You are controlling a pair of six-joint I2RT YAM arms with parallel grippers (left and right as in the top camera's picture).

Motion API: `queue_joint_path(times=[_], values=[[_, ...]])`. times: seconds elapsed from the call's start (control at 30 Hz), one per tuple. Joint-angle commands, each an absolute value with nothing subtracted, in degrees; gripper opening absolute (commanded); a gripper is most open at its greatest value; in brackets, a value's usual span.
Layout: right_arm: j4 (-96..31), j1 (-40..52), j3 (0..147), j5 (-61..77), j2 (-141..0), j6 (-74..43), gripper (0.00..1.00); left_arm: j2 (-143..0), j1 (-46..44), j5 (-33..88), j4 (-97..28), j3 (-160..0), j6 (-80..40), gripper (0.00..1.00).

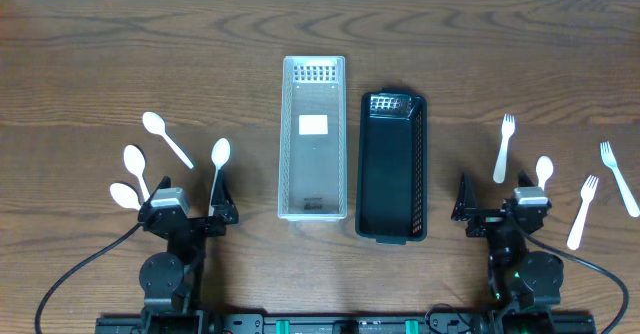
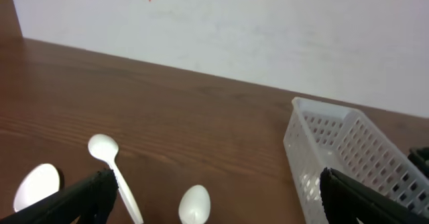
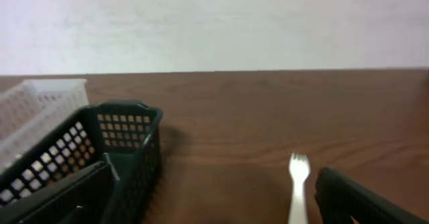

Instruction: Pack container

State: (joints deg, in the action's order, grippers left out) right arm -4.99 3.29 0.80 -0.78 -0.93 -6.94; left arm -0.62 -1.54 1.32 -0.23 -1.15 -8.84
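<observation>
A white perforated basket (image 1: 313,139) and a black perforated basket (image 1: 391,166) stand side by side at the table's middle, both empty. Several white spoons (image 1: 166,138) lie left of them; one spoon (image 1: 219,161) lies just ahead of my left gripper (image 1: 190,217), which is open and empty. White forks (image 1: 504,147) and one spoon (image 1: 543,170) lie at the right. My right gripper (image 1: 490,214) is open and empty near the front edge. The left wrist view shows spoons (image 2: 194,202) and the white basket (image 2: 348,153). The right wrist view shows the black basket (image 3: 100,157) and a fork (image 3: 298,184).
Two more forks (image 1: 582,210) lie at the far right near the table edge (image 1: 620,179). A pale wall stands behind the table in both wrist views. Cables run from both arm bases at the front.
</observation>
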Motion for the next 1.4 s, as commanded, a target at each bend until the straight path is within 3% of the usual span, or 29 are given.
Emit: queue_joint_path(times=[0.0, 0.17, 0.33, 0.63, 0.67, 0.73, 0.77, 0.8, 0.83, 0.93, 1.0, 1.1, 1.37], values=[[-7.1, 3.2, 4.5, 0.4, -2.4, -12.2, 0.99, -2.3, -1.3, 1.1, -1.5, -5.4, -11.0, 0.98], [-13.0, 2.0, 15.5, -2.6, -11.0, -11.5, 0.99, -13.9, -1.3, 1.1, -7.2, -16.4, -11.0, 0.98], [-24.8, -0.5, 31.8, -2.8, -28.0, -11.5, 0.99, -31.8, -1.3, 1.1, -10.6, -30.1, -9.3, 0.98], [-50.7, -1.9, 63.7, 2.0, -61.3, -10.5, 0.99, -61.5, -1.3, 1.1, -38.4, -62.3, -9.3, 0.98], [-51.5, -1.9, 65.0, 5.2, -63.3, -10.1, 0.95, -63.2, -1.3, 1.1, -39.9, -64.2, -9.3, 0.98], [-50.8, -1.8, 65.9, 11.7, -67.2, -6.5, 0.25, -66.1, -1.3, 2.0, -40.4, -66.0, -10.6, 0.98], [-50.9, -1.8, 65.9, 12.5, -68.7, -6.7, 0.08, -66.9, -1.3, 2.8, -40.0, -66.0, -10.6, 0.98], [-51.5, -1.8, 65.9, 12.4, -70.4, -7.7, 0.01, -67.7, -1.3, 3.0, -40.0, -65.9, -10.6, 0.98], [-52.8, -1.7, 65.9, 12.2, -72.2, -8.7, 0.01, -68.6, -1.3, 3.0, -40.1, -65.9, -10.6, 0.96], [-56.2, -1.8, 65.9, 11.8, -77.6, -9.5, 0.01, -72.0, -1.3, 3.0, -40.2, -65.7, -10.6, 0.38], [-58.0, -1.7, 65.9, 11.8, -81.1, -9.4, 0.01, -75.0, -1.4, 3.1, -39.8, -65.7, -10.6, 0.23], [-60.8, -1.1, 65.9, 11.8, -84.5, -7.5, 0.01, -79.0, -1.7, 3.1, -39.9, -65.7, -10.6, 0.06], [-65.3, 2.1, 65.9, 9.5, -90.6, -7.0, 0.01, -87.7, -4.8, 4.0, -39.8, -65.7, -10.6, 0.06]])
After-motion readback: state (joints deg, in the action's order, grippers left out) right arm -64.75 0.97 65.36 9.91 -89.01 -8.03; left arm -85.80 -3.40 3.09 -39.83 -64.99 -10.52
